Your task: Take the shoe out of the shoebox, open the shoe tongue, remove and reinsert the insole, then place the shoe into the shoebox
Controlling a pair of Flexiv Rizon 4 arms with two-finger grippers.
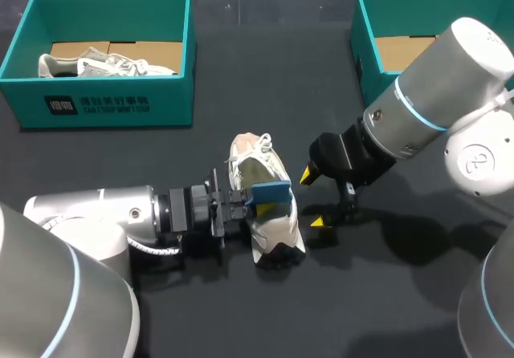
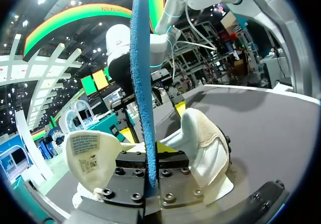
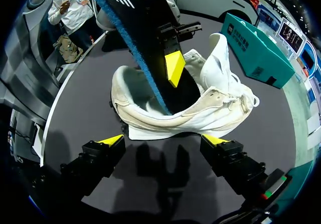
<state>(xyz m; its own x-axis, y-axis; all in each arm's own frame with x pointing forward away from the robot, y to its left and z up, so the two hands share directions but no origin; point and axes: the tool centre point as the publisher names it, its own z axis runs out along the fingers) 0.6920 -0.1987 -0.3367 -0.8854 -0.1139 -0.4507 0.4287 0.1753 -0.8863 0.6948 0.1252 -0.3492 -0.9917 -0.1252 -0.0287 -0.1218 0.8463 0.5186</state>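
- The shoe (image 1: 271, 228), a white laced trainer, lies on the dark table (image 1: 265, 101) near its middle, outside both shoeboxes and between our two pincers.
- Its tongue (image 3: 219, 58) is pulled up away from the opening.
- Our left pincer (image 1: 250, 201) comes in from the left side and is clamped on the blue insole (image 1: 273, 193), one yellow-tipped finger on each face.
- From our left wrist, the insole (image 2: 141, 73) stands on edge straight out of the closed fingers, with the shoe (image 2: 206, 143) just beyond them.
- From our right wrist, the insole's (image 3: 150, 48) lower end seems to sit inside the shoe's (image 3: 210, 108) opening, though we cannot tell how deep.
- Our right pincer (image 1: 314, 198) hangs just beside the shoe's right flank, fingers spread wide apart and holding nothing; in its own view (image 3: 164, 139) the shoe lies just ahead of the tips.
- A teal shoebox (image 1: 104, 105) at the far left holds a second shoe (image 1: 104, 65).
- Another teal shoebox (image 1: 365, 45) sits at the far right, partly hidden by our right arm.
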